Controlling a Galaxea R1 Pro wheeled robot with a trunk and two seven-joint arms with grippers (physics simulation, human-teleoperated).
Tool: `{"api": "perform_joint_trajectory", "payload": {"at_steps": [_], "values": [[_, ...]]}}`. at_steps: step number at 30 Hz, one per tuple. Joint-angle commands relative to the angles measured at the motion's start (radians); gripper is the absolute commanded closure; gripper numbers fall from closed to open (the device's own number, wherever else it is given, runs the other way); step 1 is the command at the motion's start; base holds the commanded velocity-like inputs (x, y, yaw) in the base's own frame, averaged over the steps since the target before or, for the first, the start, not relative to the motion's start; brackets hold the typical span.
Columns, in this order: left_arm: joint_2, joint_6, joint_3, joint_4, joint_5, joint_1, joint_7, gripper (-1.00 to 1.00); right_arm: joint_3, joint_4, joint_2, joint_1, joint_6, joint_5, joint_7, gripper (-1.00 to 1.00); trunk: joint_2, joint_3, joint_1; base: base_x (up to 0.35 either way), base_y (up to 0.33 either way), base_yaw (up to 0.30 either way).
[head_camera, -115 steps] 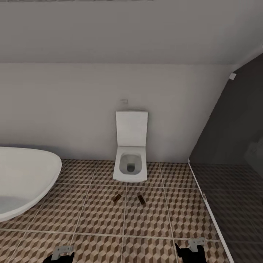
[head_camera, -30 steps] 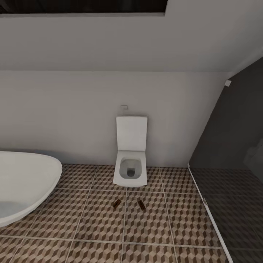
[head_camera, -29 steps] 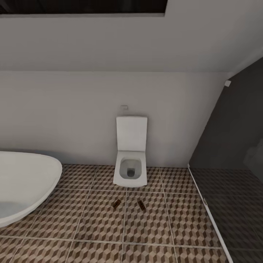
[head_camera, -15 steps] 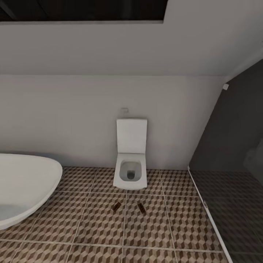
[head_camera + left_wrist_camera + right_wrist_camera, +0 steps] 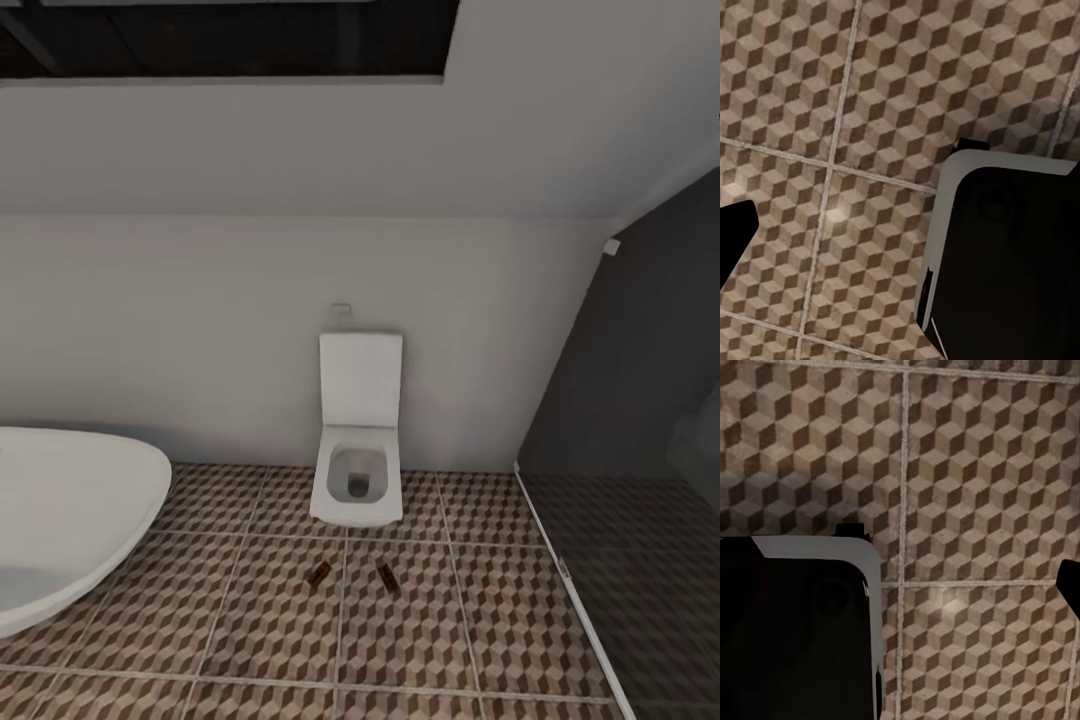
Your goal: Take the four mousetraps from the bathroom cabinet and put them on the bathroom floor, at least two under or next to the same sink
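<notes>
Claws first: the left wrist view has a big black, grey-edged body of the left claw (image 5: pixel 1009 255) on one side and a dark finger tip (image 5: pixel 735 225) poking in at the opposite edge, with nothing but tile between them. The right claw (image 5: pixel 795 622) gives the same sort of look, a dark housing and a sliver of finger (image 5: pixel 1071 581) at the far edge. Honestly I can't tell how wide either one is set, too much is cut off, though nothing seems to sit between the fingers.

Under both is the bathroom floor (image 5: pixel 250 620) with its cube print. Two mousetraps (image 5: pixel 318 574) (image 5: pixel 387 577) lie flat on it just in front of the toilet (image 5: pixel 358 470), close together but not touching, angled away from each other.

My guess is they're light, stiff little boards, so they'd skate on smooth tile if nudged. I'd pinch across the long wooden edges and stay off the wire parts, which look like the fiddly bit.

Wire detail is too small to read. The bathtub (image 5: pixel 70 520) is cut off by the frame beside the toilet, and the dark glass panel (image 5: pixel 640 420) on the toilet's other side hides whatever is behind it.
</notes>
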Motion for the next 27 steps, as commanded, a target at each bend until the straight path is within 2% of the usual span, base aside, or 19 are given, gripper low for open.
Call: {"api": "perform_joint_trajectory", "payload": {"at_steps": [1,15,27], "values": [[0.0,-0.006,-0.008,0.004,0.007,-0.002,-0.001,-1.0,-0.008,0.001,0.0,-0.001,-0.004,0.01,-0.002,-1.0,-0.002,0.0,0.001,0.0,0.0,0.0],[0.0,-0.006,-0.008,0.004,0.007,-0.001,-0.001,-1.0,-0.009,0.001,0.0,-0.001,-0.005,0.01,-0.003,-1.0,-0.002,0.021,0.001,0.0,0.0,0.0],[0.0,-0.006,-0.008,0.004,0.007,-0.001,-0.001,-1.0,-0.006,0.001,0.001,-0.001,-0.012,0.013,-0.004,-1.0,-0.002,0.024,0.001,0.0,0.0,0.0]]}}
